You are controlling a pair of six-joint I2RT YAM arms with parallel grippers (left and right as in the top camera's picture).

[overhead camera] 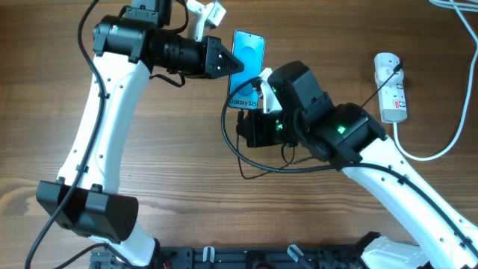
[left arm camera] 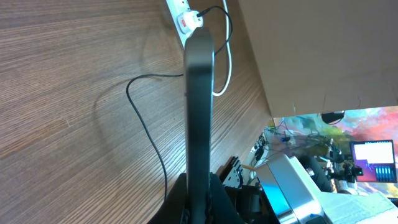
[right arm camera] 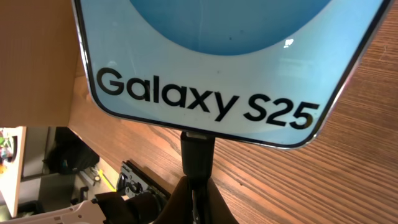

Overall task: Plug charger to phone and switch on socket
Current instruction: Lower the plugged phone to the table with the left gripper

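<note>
The table (overhead camera: 187, 134) is matt wood with fine grain. The phone (overhead camera: 247, 54) has a glossy glass screen; its edge looks like dull metal, perhaps. The socket (overhead camera: 391, 90) is smooth white plastic, the charger (right arm camera: 198, 155) matt black.

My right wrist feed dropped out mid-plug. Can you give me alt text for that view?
The right end effector, shut on the charger connector, holds it against the middle of the phone at its lower edge, just below the white band reading "Galaxy S25". Whether it is fully seated cannot be told. The wooden table lies behind.
</note>
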